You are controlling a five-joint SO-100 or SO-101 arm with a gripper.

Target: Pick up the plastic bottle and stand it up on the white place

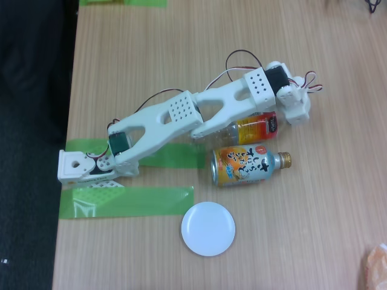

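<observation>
The table [181, 48] is light wood, seen from above, and past its left edge the floor is dark. Green tape [127, 201] lies in strips near the left edge, and more green tape sits at the top edge. The white arm [181, 118] starts at its base by the left edge and reaches across toward the middle of the table. The gripper [295, 109] hangs at the far end of the arm, over the bottle's right end; its fingers are hidden, but they are partly apart, and nobody can tell if they touch the bottle. The bottle [257, 128] lies on its side under the arm, long way left to right; which way its cap points cannot be seen. Just beside it, nearer the bottom edge, lies a can [248, 165] with its gold cap pointing right. The plate [208, 228] sits near the bottom edge, apart from both.
</observation>
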